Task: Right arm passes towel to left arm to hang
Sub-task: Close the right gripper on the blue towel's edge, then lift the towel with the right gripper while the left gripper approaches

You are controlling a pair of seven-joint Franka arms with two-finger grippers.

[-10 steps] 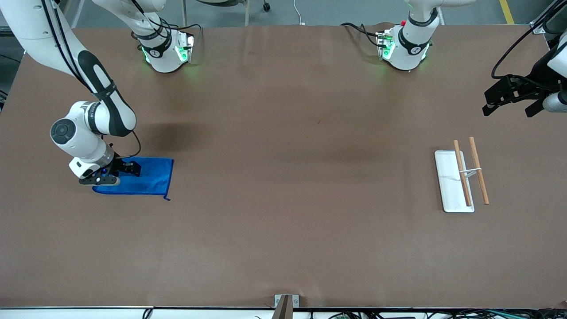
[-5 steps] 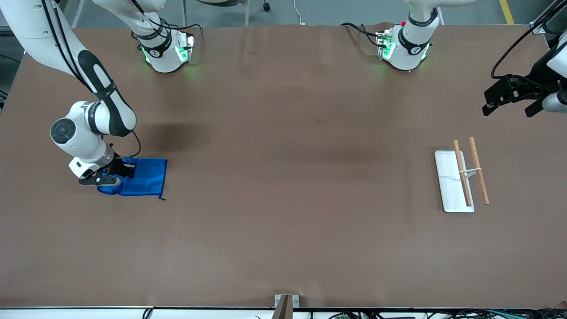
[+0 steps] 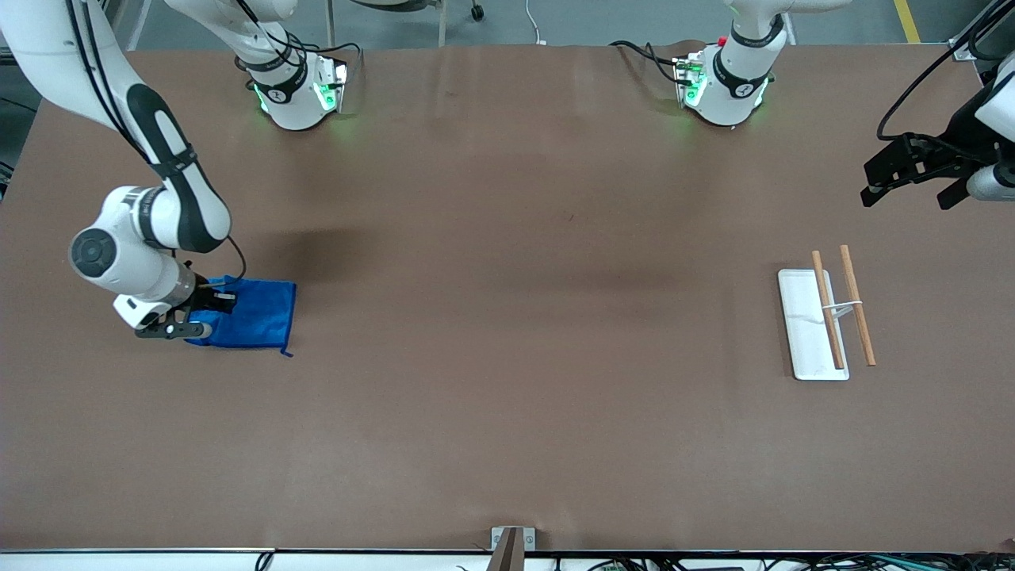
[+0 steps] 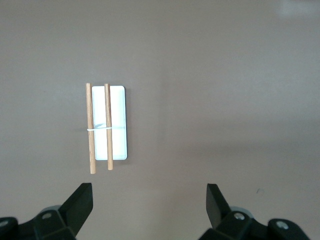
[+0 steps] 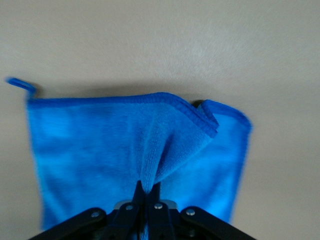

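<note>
The blue towel (image 3: 254, 317) lies at the right arm's end of the table, its corner loop (image 3: 289, 352) at the corner nearer the front camera. My right gripper (image 3: 212, 305) is shut on a pinched fold of the towel (image 5: 150, 150) and lifts that edge, so the cloth bunches up toward the jaws while most of it still rests on the table. The loop also shows in the right wrist view (image 5: 20, 84). My left gripper (image 3: 912, 170) is open and empty, waiting high over the left arm's end of the table (image 4: 149, 197).
A white flat base (image 3: 807, 325) with two wooden rods (image 3: 842, 308) joined by a white band lies at the left arm's end, also in the left wrist view (image 4: 109, 122). Both arm bases stand at the table's edge farthest from the front camera.
My right gripper has closed on the towel's edge and pulled it toward the right arm's end and up. The towel has gone from flat to bunched and narrower. The left arm barely moved.
</note>
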